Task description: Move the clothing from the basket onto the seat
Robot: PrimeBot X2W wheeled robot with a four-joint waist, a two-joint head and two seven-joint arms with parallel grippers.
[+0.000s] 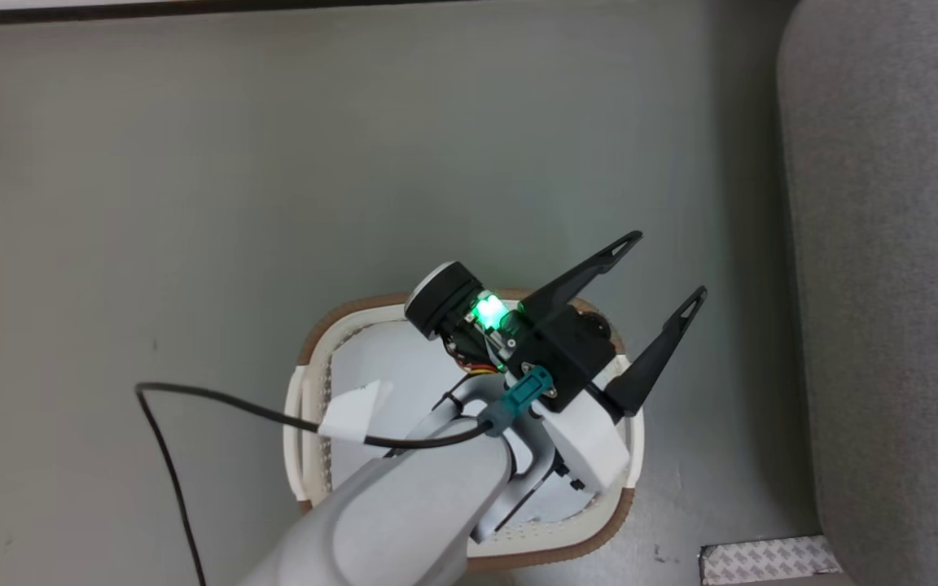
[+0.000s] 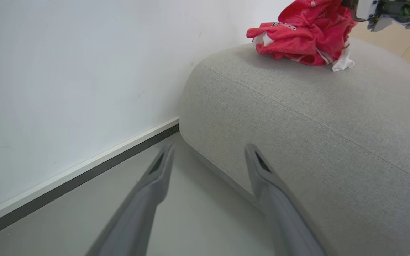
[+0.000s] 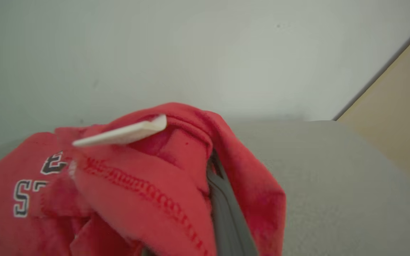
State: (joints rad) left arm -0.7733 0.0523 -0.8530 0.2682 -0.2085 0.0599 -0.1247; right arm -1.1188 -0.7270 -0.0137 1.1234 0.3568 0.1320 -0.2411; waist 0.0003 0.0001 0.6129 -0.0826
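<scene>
right gripper (image 3: 224,206) clenched on the red clothing (image 2: 304,35), bundle resting on top of the seat (image 2: 297,124), one o'clock in the left wrist view. soft, light, floppy stuff; pinch a bunched fold or hem, not a flat panel. left gripper (image 1: 668,264) spread wide and empty over the basket (image 1: 314,325), which looks down to its pale sheet (image 1: 371,358), though the arm hides part.
</scene>
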